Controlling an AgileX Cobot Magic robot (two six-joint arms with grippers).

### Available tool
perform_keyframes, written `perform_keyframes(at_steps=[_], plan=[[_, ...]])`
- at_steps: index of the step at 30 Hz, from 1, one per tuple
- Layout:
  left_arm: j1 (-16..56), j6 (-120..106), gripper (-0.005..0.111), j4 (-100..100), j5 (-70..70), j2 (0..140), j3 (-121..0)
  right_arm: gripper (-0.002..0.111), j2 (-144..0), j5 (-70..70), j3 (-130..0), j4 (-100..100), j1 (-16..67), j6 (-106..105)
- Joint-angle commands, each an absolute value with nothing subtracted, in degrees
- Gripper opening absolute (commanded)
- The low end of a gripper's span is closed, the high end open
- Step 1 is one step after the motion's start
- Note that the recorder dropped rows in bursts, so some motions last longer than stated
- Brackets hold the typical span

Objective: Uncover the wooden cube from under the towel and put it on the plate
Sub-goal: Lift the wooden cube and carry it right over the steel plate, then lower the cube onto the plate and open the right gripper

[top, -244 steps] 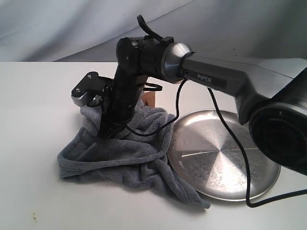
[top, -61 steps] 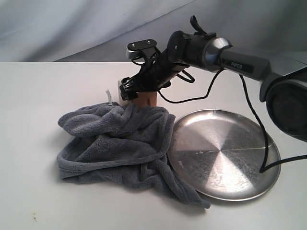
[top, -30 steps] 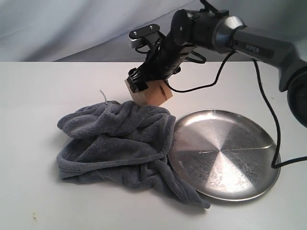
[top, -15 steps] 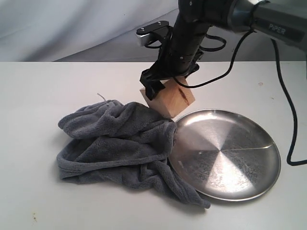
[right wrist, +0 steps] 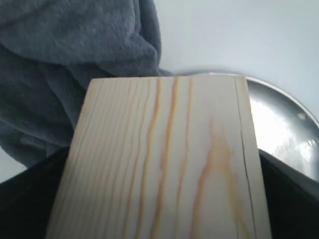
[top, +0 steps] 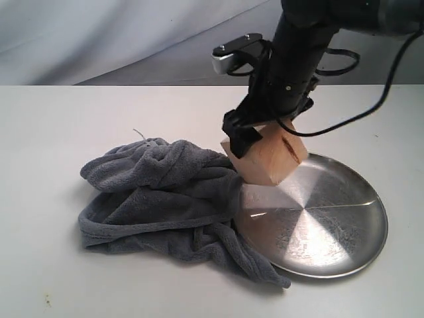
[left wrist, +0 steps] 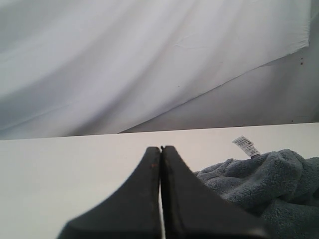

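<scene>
The wooden cube (top: 268, 158), pale with grain lines, hangs tilted above the left edge of the silver plate (top: 331, 225), with my right gripper (top: 255, 136) shut on it. In the right wrist view the cube (right wrist: 164, 159) fills most of the frame, with the plate (right wrist: 281, 127) and the towel (right wrist: 65, 59) beyond it. The grey-blue towel (top: 159, 199) lies crumpled on the table left of the plate, touching its rim. My left gripper (left wrist: 160, 149) is shut and empty, well above the table beside the towel (left wrist: 269, 179); it is out of the exterior view.
The white table (top: 59, 126) stretches left and front of the towel. A pale cloth backdrop (top: 99, 33) hangs behind. The right arm's black cable (top: 371, 106) loops above the plate's far side. A white care label (left wrist: 245, 145) sticks out of the towel.
The right gripper pulled off the towel, gripped the cube behind it, lifted it and carried it right and forward until it hangs over the plate's left edge. The towel stayed crumpled.
</scene>
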State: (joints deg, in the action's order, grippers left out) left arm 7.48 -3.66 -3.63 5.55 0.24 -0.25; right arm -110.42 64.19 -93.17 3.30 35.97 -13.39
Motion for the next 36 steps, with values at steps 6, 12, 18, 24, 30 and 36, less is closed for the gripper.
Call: perform_keyframes(at_steps=[6,12,18,24,30,36], plan=[[7.36,-3.54,0.0,-3.77,4.94,0.0,0.0,0.045,-97.5,42.48,-69.17,-2.89,35.78,-8.2],[7.36,-3.54,0.0,-3.77,4.94,0.0,0.0,0.045,-93.72,25.67,-57.58,-3.58,34.72,-0.74],[7.36,-3.54,0.0,-3.77,4.94,0.0,0.0,0.045,-93.44,12.76,-49.79,-3.39,31.35,2.85],[7.36,-3.54,0.0,-3.77,4.94,0.0,0.0,0.045,-93.57,6.23,-44.77,-3.39,31.33,3.13],[7.36,-3.54,0.0,-3.77,4.94,0.0,0.0,0.045,-93.57,0.84,-43.1,-2.69,31.33,3.72],[7.36,-3.54,0.0,-3.77,4.94,0.0,0.0,0.045,-93.57,-6.83,-39.58,-1.88,31.33,3.88]])
